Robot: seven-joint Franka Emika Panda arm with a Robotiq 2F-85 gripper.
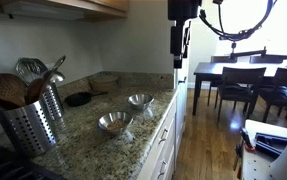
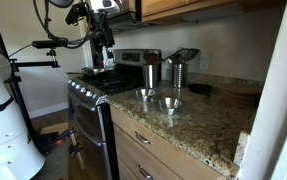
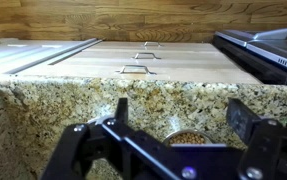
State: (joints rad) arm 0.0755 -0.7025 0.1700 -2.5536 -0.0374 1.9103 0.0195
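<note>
Two metal bowls stand on the granite counter [image 1: 83, 142], the front bowl [image 1: 114, 122] and the back bowl [image 1: 140, 100], just beside each other but apart. Both sit upright with the mouth facing up. Being round, they have no long axis and point no way along the counter.

The gripper [image 1: 180, 58] hangs high above the counter's outer end, well clear of both bowls, fingers pointing down. In the wrist view its fingers [image 3: 121, 108] are spread wide, with bare granite between them. It holds nothing and touches nothing.

In the wrist view a rounded silver rim [image 3: 188, 138] peeks out low between the fingers. The gripper body covers most of it, but the brown grains inside show it is the filled bowl. The drawer fronts [image 3: 133, 60] lie beyond the counter edge, and the stove [image 3: 258, 45] is cut off at the right.

In an exterior view the gripper [image 2: 108, 52] is small and dark against the wall, its fingers hard to make out. A utensil holder [image 1: 33, 122] stands at the counter's near end.
</note>
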